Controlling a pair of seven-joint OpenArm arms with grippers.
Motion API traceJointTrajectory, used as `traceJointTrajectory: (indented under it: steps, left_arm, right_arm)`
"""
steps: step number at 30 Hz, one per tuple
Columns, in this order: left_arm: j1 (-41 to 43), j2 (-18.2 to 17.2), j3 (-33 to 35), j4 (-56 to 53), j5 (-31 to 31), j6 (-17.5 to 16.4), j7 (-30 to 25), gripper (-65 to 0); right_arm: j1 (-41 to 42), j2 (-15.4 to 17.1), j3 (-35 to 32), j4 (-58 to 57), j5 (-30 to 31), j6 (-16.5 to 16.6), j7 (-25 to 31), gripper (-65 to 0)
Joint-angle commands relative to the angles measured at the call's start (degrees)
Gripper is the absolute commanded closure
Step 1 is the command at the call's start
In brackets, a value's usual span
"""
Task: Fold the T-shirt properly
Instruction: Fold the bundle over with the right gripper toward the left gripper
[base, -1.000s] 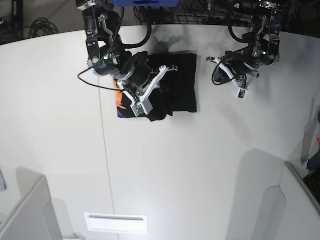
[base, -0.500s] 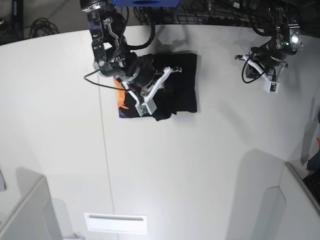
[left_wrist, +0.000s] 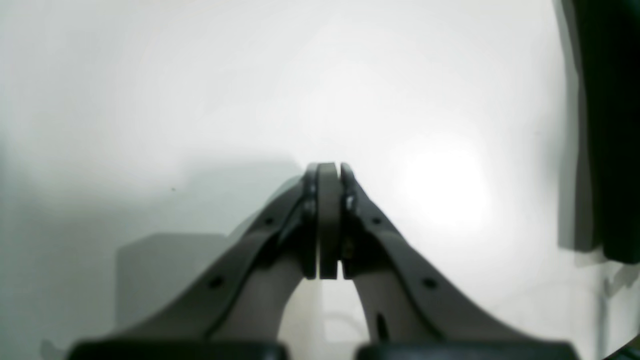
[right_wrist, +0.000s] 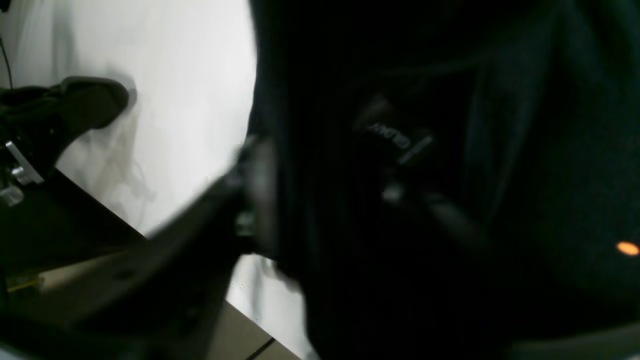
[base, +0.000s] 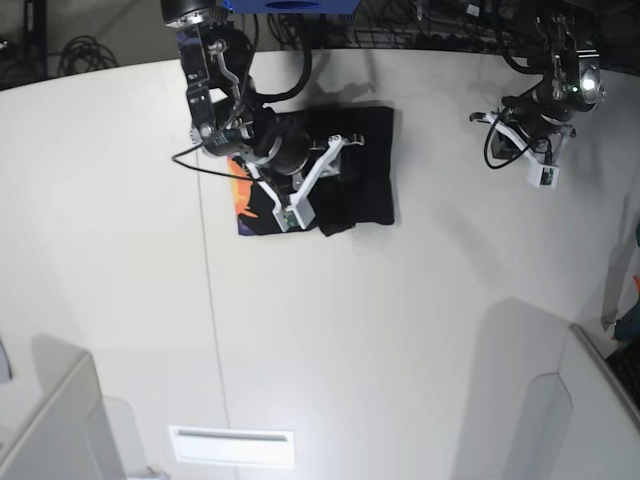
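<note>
Parting since a second ago, right fingers (base: 335, 150) release the T-shirt (base: 362, 165); left fingers (left_wrist: 328, 172) pressed together.

right pincer (right_wrist: 320, 200) — blurred | T-shirt (right_wrist: 450, 175) — cut off by frame edges, folds lost in dark

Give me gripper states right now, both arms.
Left gripper: closed, empty, above bare table.
Right gripper: over the T-shirt; opening, letting go of it.
</note>
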Motion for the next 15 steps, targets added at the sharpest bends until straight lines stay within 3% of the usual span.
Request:
traceJointTrajectory:
  steps: [1,12,15]
  left_arm:
    - [-0.02,-0.88,-0.44,0.78,-0.64,-0.40,-1.03,0.0]
    - [-0.64,-0.96,-2.55,0.78,-0.64,-0.40,-0.86,0.0]
    - [-2.13,-0.70,-6.24,0.87,-0.73,-0.40,3.45,0.0]
  right_arm:
    - [0.61,-0.42,-0.11,1.30,0.80,0.16,0.79,-30.2]
    - [4.04,0.20,-9.26,0.95,0.45,0.16,-0.71,-30.6]
    - [6.85,0.20,-14.09,0.86,0.45,0.16,-3.35,-30.6]
